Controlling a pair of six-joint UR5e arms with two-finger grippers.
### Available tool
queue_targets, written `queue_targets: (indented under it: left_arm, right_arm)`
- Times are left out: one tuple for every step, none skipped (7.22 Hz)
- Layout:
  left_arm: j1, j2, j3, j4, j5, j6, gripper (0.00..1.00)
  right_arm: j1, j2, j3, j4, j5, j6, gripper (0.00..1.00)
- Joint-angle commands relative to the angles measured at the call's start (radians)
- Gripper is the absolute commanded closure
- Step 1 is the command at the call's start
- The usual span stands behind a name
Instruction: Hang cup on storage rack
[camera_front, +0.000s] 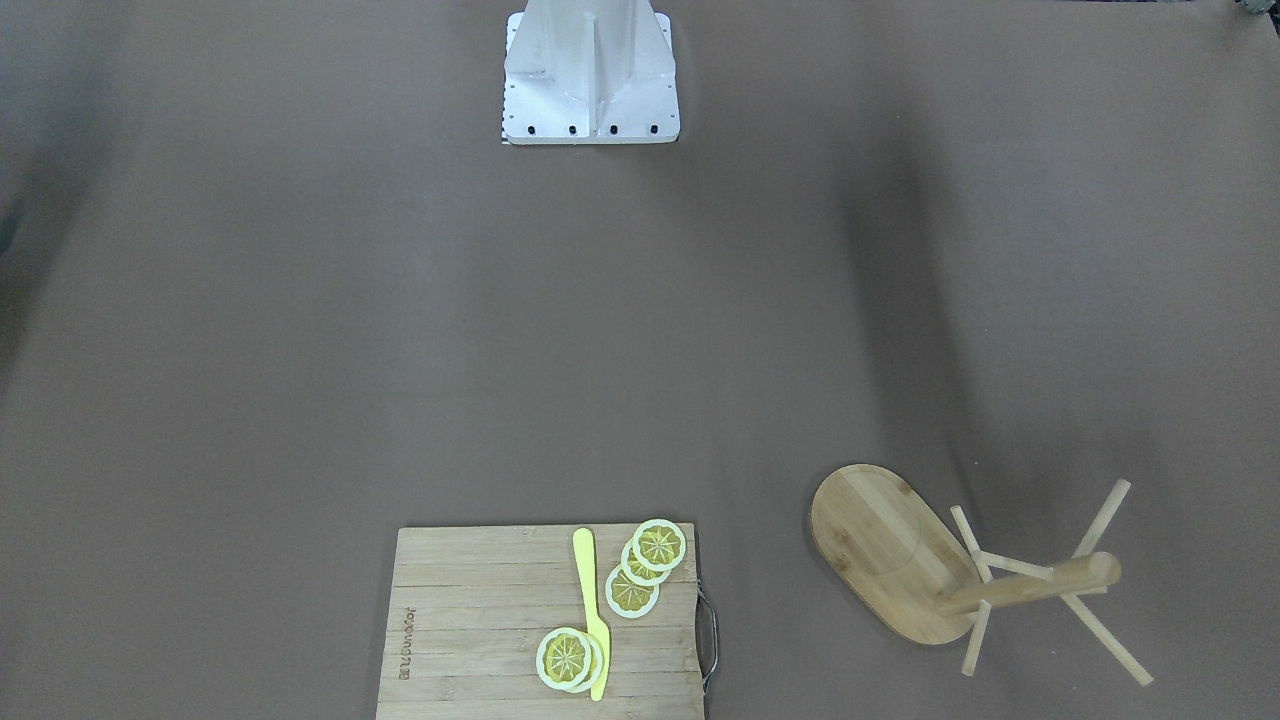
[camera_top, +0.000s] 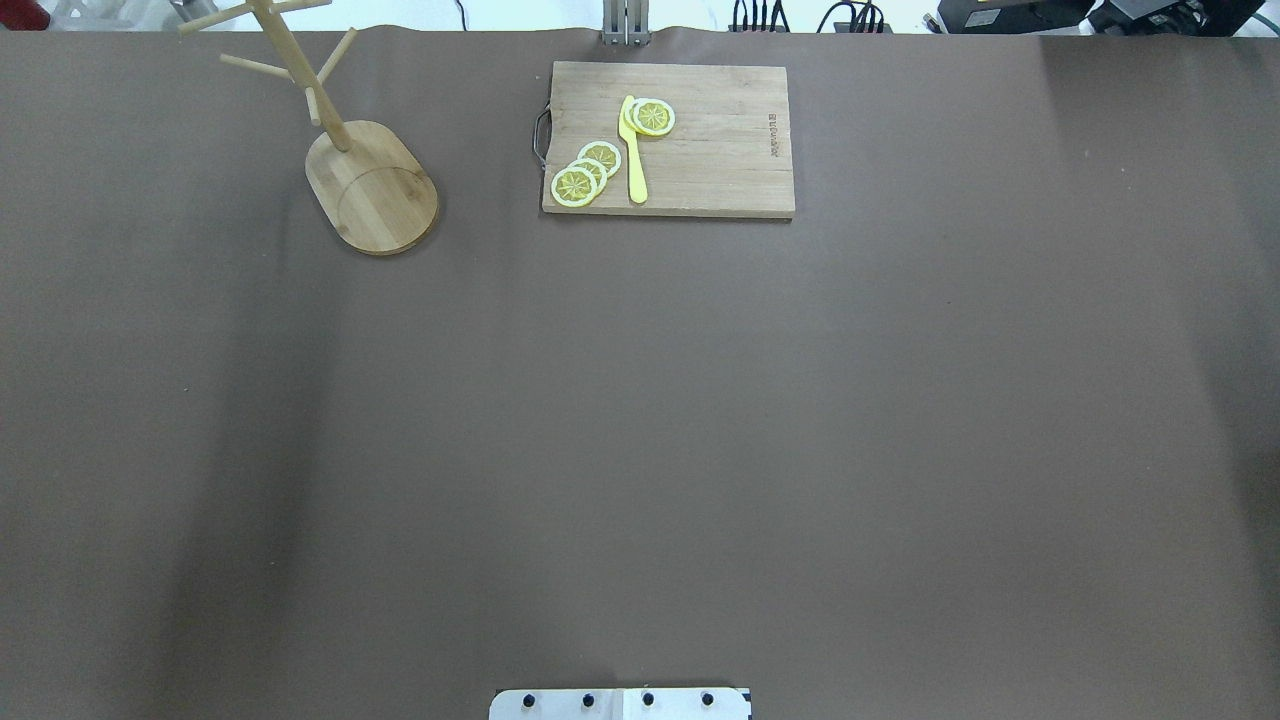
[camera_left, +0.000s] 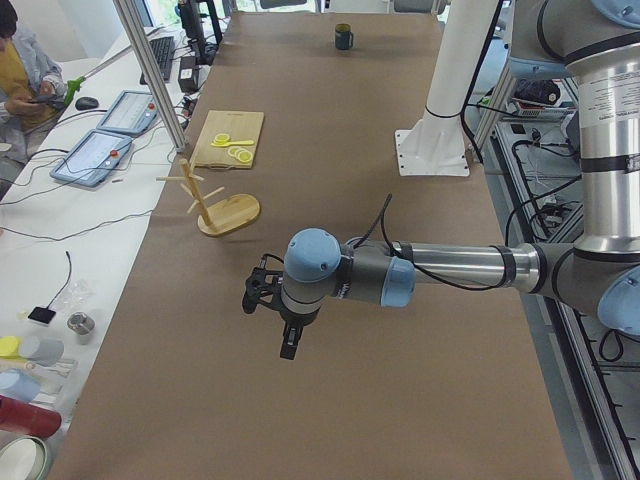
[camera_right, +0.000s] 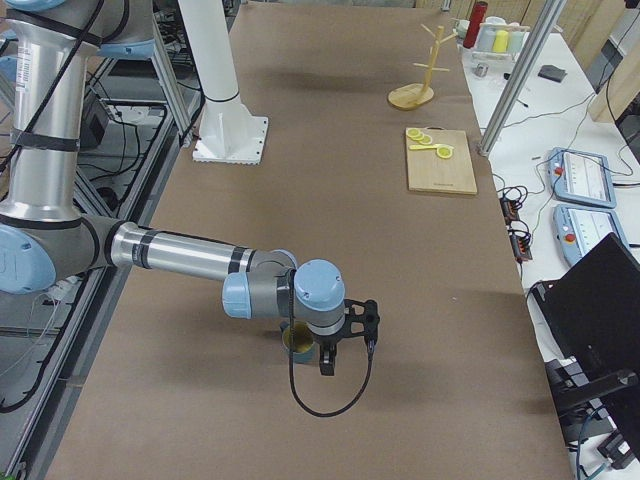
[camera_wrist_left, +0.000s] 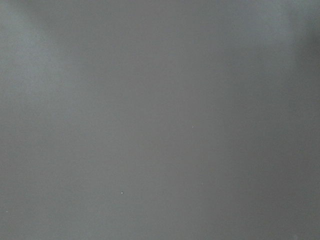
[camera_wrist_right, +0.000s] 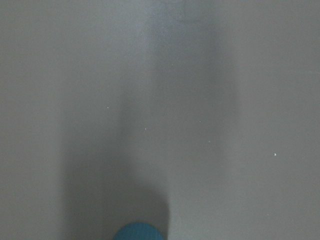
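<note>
The cup (camera_right: 297, 344) stands upright on the bench (camera_right: 400, 260), tucked just behind the right claw (camera_right: 346, 352). Whether that claw, or the left claw (camera_left: 272, 325), is open, I cannot tell. The storage rack (camera_right: 418, 72) is well apart.

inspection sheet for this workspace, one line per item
surface: brown table cover, no spills seen
job's things: cup upright at the table's end on the robot's right, near the right gripper; storage rack upright, pegs bare
clutter: cutting board with lemon slices and yellow knife
grippers: left gripper and right gripper above the table, open or shut cannot be told
cables: cable loop hanging from the right wrist
surroundings: person seated at side bench with tablets
</note>
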Motion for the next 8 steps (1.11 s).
queue_targets:
  left_arm:
    - [-0.001,0.003,-0.020,0.003,-0.001,-0.004,0.02]
    - [-0.004,0.005,-0.032,0.003,-0.004,-0.016,0.02]
    - [-0.001,0.006,-0.021,0.003,-0.002,-0.016,0.02]
    - [0.001,0.005,-0.027,0.003,-0.004,-0.016,0.02]
    - [0.001,0.005,-0.032,0.002,-0.004,-0.016,0.02]
    - [-0.002,0.005,-0.046,0.003,-0.004,-0.016,0.02]
    - [-0.001,0.006,-0.050,0.003,-0.004,-0.016,0.02]
    - [-0.002,0.006,-0.052,0.003,-0.002,-0.016,0.02]
  right_arm:
    - [0.000,-0.046,-0.022,0.095,-0.002,0.006,0.00]
    - [-0.002,-0.063,-0.034,0.096,0.001,0.002,0.00]
    - [-0.002,-0.081,-0.039,0.125,-0.002,0.005,0.00]
    - [-0.002,-0.098,-0.054,0.125,-0.001,-0.004,0.00]
    - [-0.003,-0.113,-0.060,0.122,0.001,-0.004,0.00]
    - [-0.024,-0.118,-0.062,0.122,0.003,-0.001,0.01]
    - [-0.063,-0.106,-0.060,0.124,0.003,0.006,0.04]
    - [-0.092,-0.098,-0.056,0.124,0.004,0.008,0.04]
